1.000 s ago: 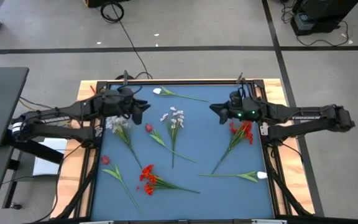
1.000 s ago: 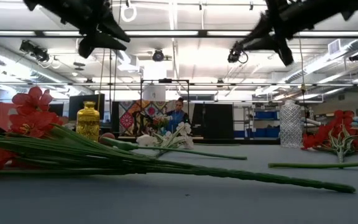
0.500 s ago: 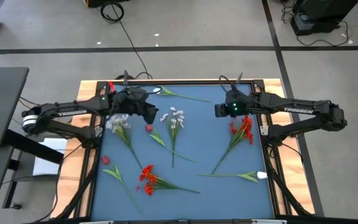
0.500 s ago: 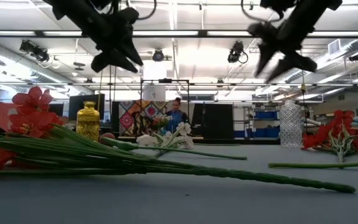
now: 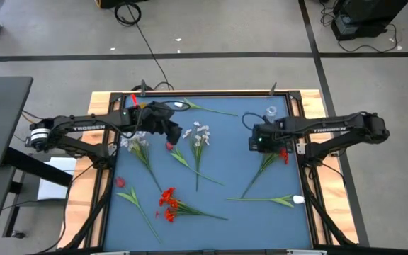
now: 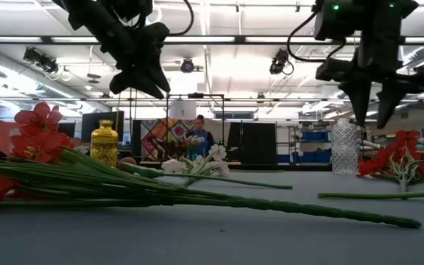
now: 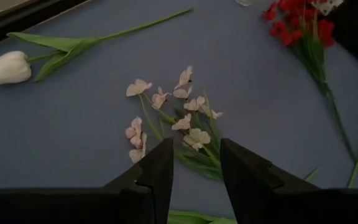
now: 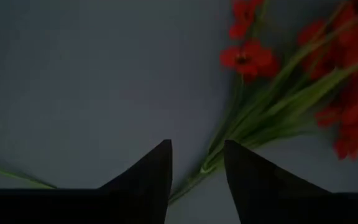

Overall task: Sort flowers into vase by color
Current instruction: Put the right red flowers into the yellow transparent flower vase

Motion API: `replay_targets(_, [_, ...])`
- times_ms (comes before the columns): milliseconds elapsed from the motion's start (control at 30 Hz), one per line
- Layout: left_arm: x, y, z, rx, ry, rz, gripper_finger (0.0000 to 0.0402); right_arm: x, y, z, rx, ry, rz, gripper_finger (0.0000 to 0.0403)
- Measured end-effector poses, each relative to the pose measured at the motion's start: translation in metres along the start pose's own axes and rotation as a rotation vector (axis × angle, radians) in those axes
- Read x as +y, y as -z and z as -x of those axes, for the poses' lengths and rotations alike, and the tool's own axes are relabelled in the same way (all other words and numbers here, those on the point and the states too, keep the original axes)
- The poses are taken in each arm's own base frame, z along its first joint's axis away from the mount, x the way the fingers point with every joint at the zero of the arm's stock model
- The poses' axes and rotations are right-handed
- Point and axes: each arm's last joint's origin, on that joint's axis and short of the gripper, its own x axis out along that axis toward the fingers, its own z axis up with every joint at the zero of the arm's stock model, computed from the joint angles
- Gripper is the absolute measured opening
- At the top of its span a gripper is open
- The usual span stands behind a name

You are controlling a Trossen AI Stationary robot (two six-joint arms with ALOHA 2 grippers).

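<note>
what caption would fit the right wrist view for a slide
Right gripper, fingers open and empty, above the blue table beside a spray of red flowers.

On the blue table (image 5: 261, 212) lay eight flowers: two white tulips (image 5: 180, 105), two sprays of small pale blooms (image 5: 201, 134), two single red-pink buds (image 5: 169, 146) and two red-orange bunches (image 5: 167, 204). Two vases stood at the far edge, one gold (image 6: 104, 143) and one clear (image 6: 344, 147). Two arms reached in.
</note>
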Motion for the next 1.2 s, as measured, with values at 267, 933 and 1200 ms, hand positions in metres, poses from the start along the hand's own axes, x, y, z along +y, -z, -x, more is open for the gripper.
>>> replay_targets(267, [0.000,0.000,0.000,0.000,-0.002,-0.105,0.0138,-0.009,0.027,-0.016,0.105,0.050,-0.092,0.0193])
replay_targets(933, [-0.002,-0.001,0.000,0.032,0.150,-0.332,0.0187,-0.040,0.040,-0.074,-0.058,0.020,-0.421,0.0269])
replay_targets(1200, [-0.001,-0.003,0.001,0.026,0.182,-0.310,0.0188,-0.040,0.038,-0.084,-0.089,0.089,-0.412,0.0172])
